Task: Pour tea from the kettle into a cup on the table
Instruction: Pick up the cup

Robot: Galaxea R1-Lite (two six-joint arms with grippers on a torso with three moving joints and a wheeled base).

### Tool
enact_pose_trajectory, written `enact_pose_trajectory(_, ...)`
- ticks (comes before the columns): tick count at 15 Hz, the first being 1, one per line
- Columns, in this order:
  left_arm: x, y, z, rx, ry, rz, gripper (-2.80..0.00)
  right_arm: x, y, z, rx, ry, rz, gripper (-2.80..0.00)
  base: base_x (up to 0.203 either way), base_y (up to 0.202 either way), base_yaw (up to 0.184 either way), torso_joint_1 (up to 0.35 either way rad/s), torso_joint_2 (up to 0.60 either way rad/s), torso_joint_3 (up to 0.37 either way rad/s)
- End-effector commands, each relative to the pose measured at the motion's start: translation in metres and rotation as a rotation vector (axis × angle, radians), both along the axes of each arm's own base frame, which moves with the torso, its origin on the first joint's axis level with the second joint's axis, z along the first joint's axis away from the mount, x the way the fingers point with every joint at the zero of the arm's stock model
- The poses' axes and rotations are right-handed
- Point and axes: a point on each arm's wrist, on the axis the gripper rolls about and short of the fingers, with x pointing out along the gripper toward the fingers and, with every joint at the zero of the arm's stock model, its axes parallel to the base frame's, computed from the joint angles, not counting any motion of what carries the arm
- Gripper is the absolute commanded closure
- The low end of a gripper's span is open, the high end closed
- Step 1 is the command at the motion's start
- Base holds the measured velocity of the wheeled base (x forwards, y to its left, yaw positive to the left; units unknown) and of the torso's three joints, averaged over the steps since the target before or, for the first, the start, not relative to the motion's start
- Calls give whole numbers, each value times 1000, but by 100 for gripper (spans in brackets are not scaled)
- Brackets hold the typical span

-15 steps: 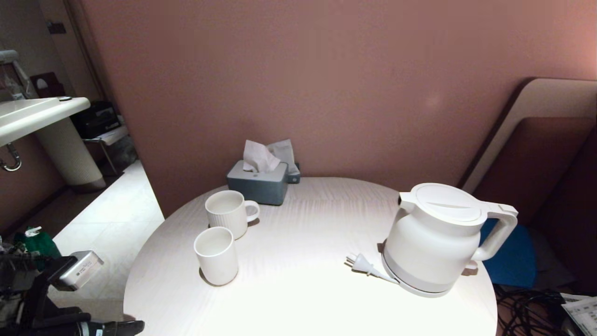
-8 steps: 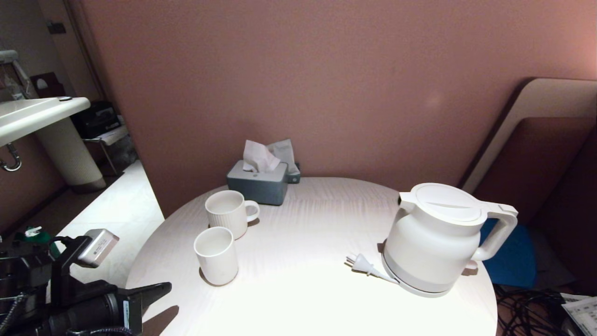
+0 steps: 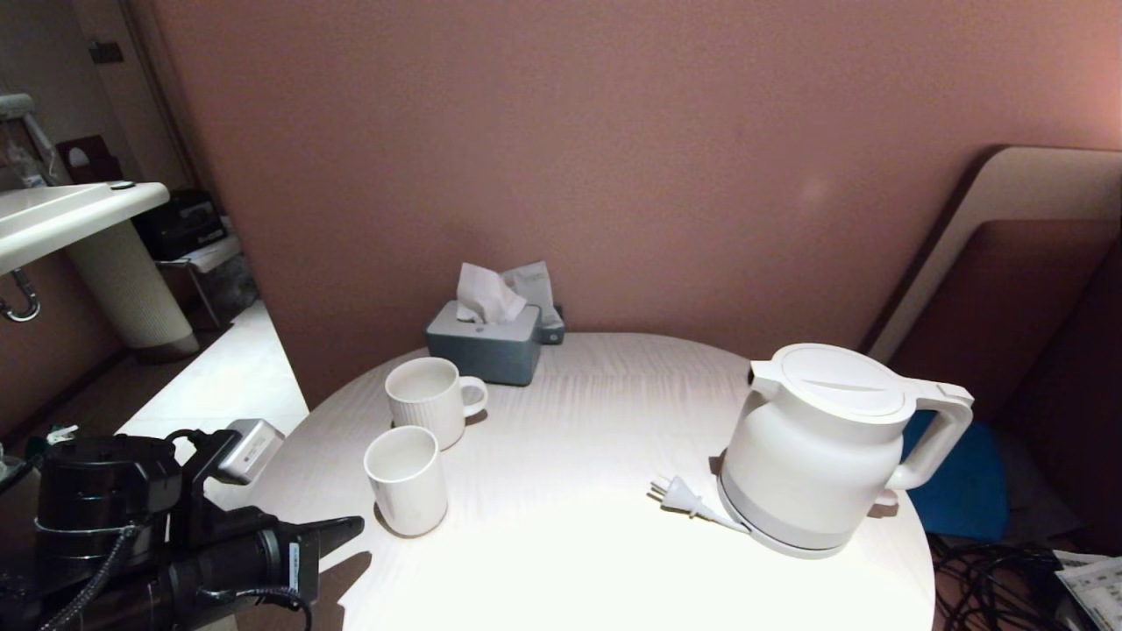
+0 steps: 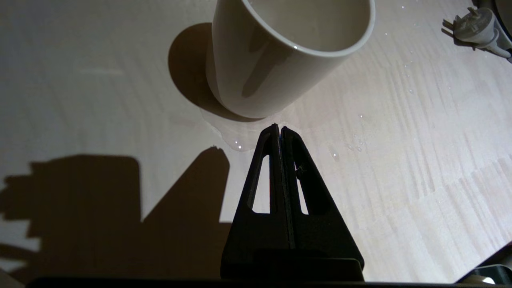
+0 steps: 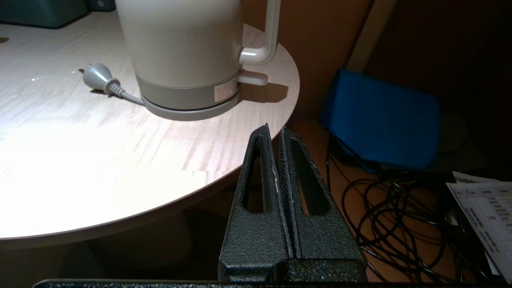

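Note:
The white kettle [image 3: 820, 447] stands upright on its grey base at the right of the round table [image 3: 561, 561]; in the right wrist view the kettle [image 5: 180, 44] is close ahead. The plain white cup [image 3: 405, 479] stands at the front left. My left gripper [image 3: 355, 526] is shut and empty, its tip just short of the cup's foot. In the left wrist view that gripper [image 4: 279, 128] points at the cup [image 4: 280, 52], with a small clear puddle [image 4: 236, 138] beside the foot. My right gripper [image 5: 274, 129] is shut and empty, low beside the table's right edge.
A ribbed mug [image 3: 429, 400] stands behind the cup, and a grey tissue box [image 3: 484, 343] behind that. The base's plug [image 3: 679, 495] lies left of the kettle. A blue object [image 5: 384, 120] and coiled cables [image 5: 400, 208] lie on the floor to the right.
My left arm has moved level to the right, over the table's left edge, toward the cup. Cup, mug and kettle have not moved.

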Motion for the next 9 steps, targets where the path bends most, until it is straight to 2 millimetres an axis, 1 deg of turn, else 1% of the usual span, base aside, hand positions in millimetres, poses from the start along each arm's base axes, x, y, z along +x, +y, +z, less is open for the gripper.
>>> enact_pose_trajectory(1, 7, -2, -10, 8, 37, -2, 0, 0, 0, 0, -1, 0, 0, 0, 0, 0, 0, 0, 0, 0)
enact_pose_trajectory(5, 5, -1, -10, 7, 34, -2, 0, 0, 0, 0, -1, 0, 0, 0, 0, 0, 0, 0, 0, 0)
enact_pose_trajectory(8, -3, 0, -6, 4, 12, -2, 0, 0, 0, 0, 0, 0, 0, 0, 0, 0, 0, 0, 0, 0)
enact_pose_trajectory(9, -6, 1, -6, 6, 12, -3, -280, 0, 0, 0, -1, 0, 0, 0, 0, 0, 0, 0, 0, 0)
